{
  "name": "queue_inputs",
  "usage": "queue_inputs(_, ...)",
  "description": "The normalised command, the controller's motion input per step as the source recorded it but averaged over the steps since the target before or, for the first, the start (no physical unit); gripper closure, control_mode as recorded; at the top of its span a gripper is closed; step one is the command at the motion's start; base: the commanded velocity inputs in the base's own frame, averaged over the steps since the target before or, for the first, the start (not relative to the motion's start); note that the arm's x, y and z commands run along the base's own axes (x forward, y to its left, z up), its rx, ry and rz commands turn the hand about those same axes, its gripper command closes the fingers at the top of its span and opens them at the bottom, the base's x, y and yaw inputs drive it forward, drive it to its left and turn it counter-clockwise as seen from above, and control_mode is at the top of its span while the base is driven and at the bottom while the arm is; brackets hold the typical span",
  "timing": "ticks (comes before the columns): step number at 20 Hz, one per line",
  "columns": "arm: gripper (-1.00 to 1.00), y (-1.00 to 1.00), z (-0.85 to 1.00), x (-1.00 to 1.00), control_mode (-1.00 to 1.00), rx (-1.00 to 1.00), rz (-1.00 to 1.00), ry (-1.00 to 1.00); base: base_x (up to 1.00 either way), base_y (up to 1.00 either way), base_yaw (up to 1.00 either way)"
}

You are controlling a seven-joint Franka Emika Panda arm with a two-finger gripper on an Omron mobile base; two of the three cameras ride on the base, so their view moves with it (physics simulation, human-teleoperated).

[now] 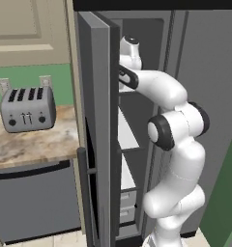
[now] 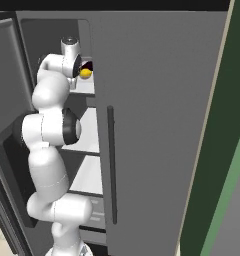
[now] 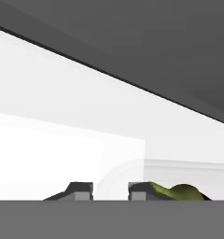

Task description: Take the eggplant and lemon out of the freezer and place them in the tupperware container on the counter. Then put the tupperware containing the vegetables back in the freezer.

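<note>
Arm reaches into the open freezer (image 1: 101, 96), wrist at the level of the upper white shelf. In the hand view the pincer (image 3: 107, 190) shows two dark fingertips (image 3: 80, 190) with a narrow strip of white shelf between them; nothing sits in that gap, so the pincer grasps nothing, jaws close together with only a slim gap. Whether they are parting or closing I cannot tell. The lemon (image 2: 85, 73) lies on that upper shelf, right at the hand in the right base view; in the hand view a yellow-green rounded lump (image 3: 181, 191), presumably the eggplant's stem end, sits just outside the right-hand fingertip, touching or nearly touching its outer side, not between the jaws. A dark patch just behind the lemon in the right base view may be the eggplant (image 2: 87, 64); too small to confirm. Judgement on handling: lemon is light, firm, round, smooth-skinned, so apt to roll on the slick shelf if nudged from the side. Best hold across its widest middle, jaws opened wider first and shifted until the fruit is centred.
</note>
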Motion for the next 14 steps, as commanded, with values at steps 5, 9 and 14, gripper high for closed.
queue_inputs(5,-1.00,0.00,-0.17,0.18,-1.00,0.00,0.00,0.00,0.00,0.00,0.00)
queue_inputs(9,-1.00,0.00,-0.16,0.03,-1.00,0.00,0.00,0.00,0.00,0.00,0.00)
queue_inputs(14,-1.00,0.01,-0.16,0.00,-1.00,0.00,0.01,-0.05,0.00,0.00,0.00)
